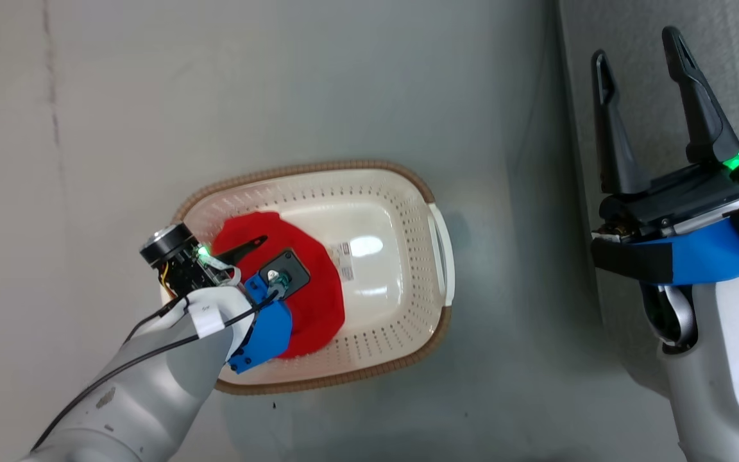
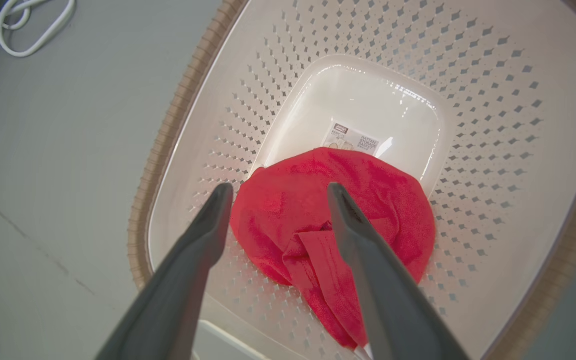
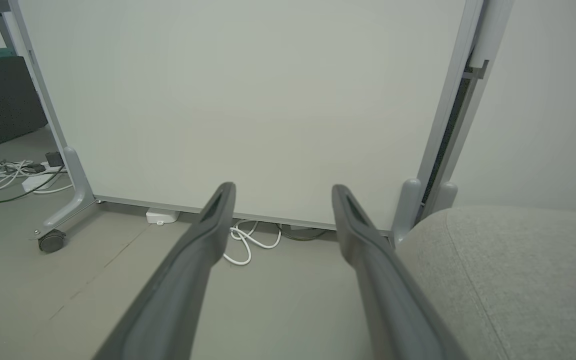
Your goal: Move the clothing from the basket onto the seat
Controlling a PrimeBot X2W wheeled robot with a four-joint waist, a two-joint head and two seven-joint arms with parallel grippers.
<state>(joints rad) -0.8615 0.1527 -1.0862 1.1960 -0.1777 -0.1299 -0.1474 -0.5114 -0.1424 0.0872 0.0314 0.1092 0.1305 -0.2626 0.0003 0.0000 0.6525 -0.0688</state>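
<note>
On the grey floor (image 1: pixel 280 77), by size: seat (image 3: pixel 518 280), light grey upholstery, rounded edge, at the robot's right. Basket (image 1: pixel 318 168), cream, perforated walls, brown rim, standing left of the seat and apart from it. Clothing (image 1: pixel 315 289), one crumpled red heap inside the basket, its edge at the paper label (image 2: pixel 355 142). Left gripper (image 2: pixel 278 190), fingers spread wide over the clothing, holding nothing. Right gripper (image 1: pixel 637 48), fingers spread wide, empty, raised near the seat.

Grey floor (image 3: pixel 43 310), white partition panel (image 3: pixel 248 100) (on casters), tangled cables (image 3: pixel 245 242)
</note>
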